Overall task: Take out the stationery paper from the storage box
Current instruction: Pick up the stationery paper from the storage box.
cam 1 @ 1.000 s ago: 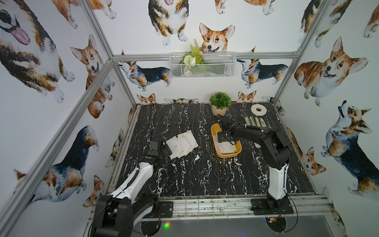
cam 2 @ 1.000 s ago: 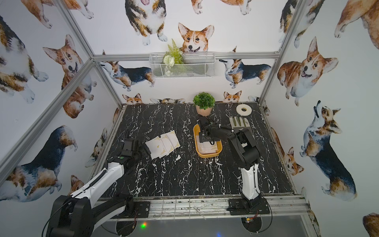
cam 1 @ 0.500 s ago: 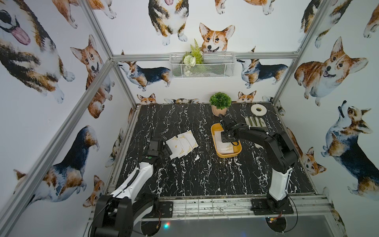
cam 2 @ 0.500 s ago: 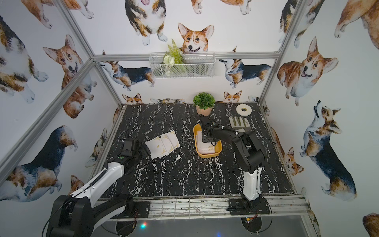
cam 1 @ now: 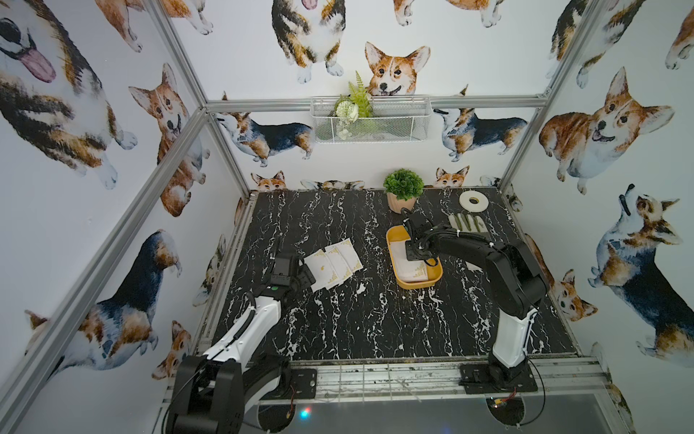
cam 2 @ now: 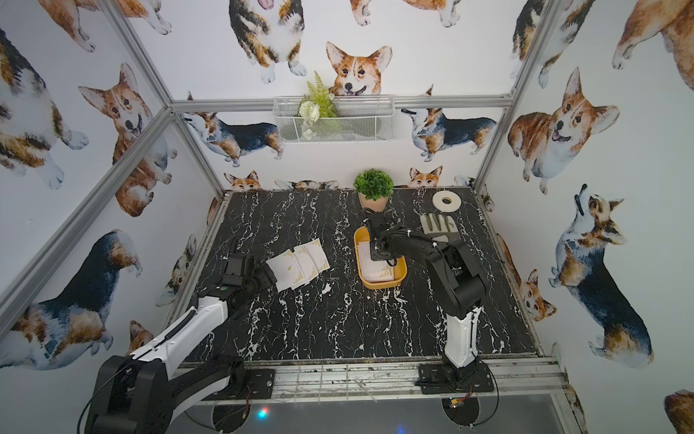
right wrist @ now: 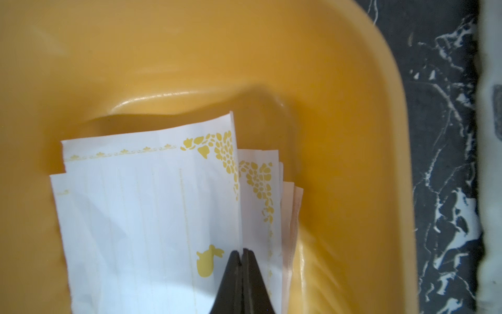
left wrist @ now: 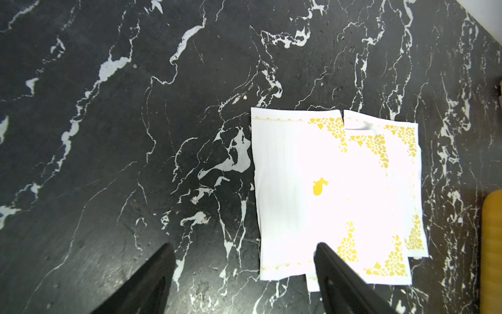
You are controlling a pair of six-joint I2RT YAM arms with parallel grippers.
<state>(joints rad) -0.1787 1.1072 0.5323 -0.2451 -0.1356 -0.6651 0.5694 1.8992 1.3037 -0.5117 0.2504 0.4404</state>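
Starting on our left: the left gripper (left wrist: 244,246) hangs over the worktop (cam 1: 338,330) with its jaws spread wide, holding nothing, right by the removed sheets (cam 1: 334,265) fanned out there. Over at the storage box (cam 1: 397,236), the right gripper (right wrist: 241,252) has just snapped closed, pinching the raised edge of the top sheet of the stationery paper (right wrist: 141,206) that's left inside. So we reckon the next pull-out is ready to go. Both top views only show the arm covering the box. The right wrist view shows the actual pinch, plus peach-pink sheets underneath.
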